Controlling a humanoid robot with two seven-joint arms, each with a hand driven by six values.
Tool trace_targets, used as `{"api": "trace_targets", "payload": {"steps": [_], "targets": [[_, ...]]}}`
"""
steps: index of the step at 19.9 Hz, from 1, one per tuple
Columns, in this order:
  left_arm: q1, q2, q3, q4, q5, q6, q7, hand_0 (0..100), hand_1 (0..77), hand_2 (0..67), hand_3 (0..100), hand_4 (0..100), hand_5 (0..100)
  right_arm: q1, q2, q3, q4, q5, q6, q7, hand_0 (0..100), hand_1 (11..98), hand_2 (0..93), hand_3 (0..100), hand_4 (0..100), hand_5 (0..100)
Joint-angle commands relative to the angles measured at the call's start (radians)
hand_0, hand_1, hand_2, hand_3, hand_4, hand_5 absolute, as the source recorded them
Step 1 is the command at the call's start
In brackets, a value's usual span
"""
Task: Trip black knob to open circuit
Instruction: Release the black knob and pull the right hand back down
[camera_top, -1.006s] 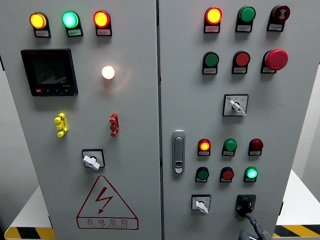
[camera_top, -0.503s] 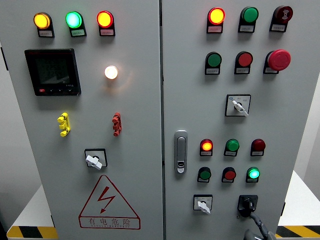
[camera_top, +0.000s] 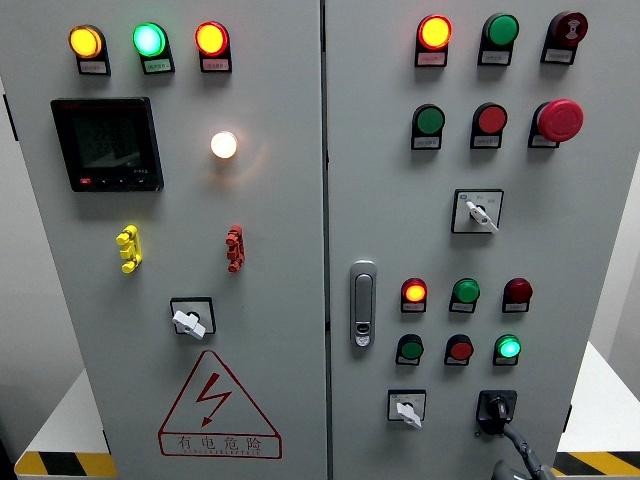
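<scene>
The black knob (camera_top: 496, 407) sits on a black square plate at the bottom right of the right cabinet door (camera_top: 590, 240). Just below it, at the picture's bottom edge, my right hand (camera_top: 517, 455) comes up, dark and grey, and only its top part shows. Its tip lies right under the knob, and I cannot tell whether it touches. The left hand is out of view.
A white selector switch (camera_top: 405, 408) sits left of the black knob. Above are lit and unlit indicator lamps (camera_top: 509, 347), a red emergency button (camera_top: 560, 119) and another selector (camera_top: 478, 212). A door latch (camera_top: 362, 303) stands near the seam. The left door carries a meter (camera_top: 107, 143).
The whole panel has drifted a few pixels to the right in the picture. The right hand has shifted slightly right and lower under the knob.
</scene>
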Motion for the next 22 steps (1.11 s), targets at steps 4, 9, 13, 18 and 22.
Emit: {"api": "trace_targets", "payload": {"steps": [4,9,13,18,22], "targets": [[0.0,0.001,0.0,0.0,0.0,0.0,0.0,0,0.0,19.5,26,10,9,-0.036,0.0,0.001,0.038,-0.009,0.0,0.002,100,60.5,0.0,98,97,100],[0.0,-0.001,0.0,0.0,0.0,0.0,0.0,0,0.0,19.5,26,10,9,-0.088,0.0,-0.004,0.07,-0.068,0.001,0.007,100,49.1,0.0,91,92,100],[0.0,0.001,0.0,0.0,0.0,0.0,0.0,0,0.0,19.5,26,10,9,-0.126,0.0,-0.005,0.099,-0.097,0.003,0.01,100,47.0,0.6,66,58,86],[-0.002,-0.001,0.0,0.0,0.0,0.0,0.0,0,0.0,19.5,26,10,9,-0.198,-0.0016,-0.01,0.163,-0.108,0.003,0.01,100,45.8,1.1,38,29,54],[0.0,-0.001,0.0,0.0,0.0,0.0,0.0,0,0.0,19.5,26,10,9,-0.241,-0.0046,-0.002,0.194,-0.154,0.001,0.013,100,45.1,2.6,32,24,45]]}}
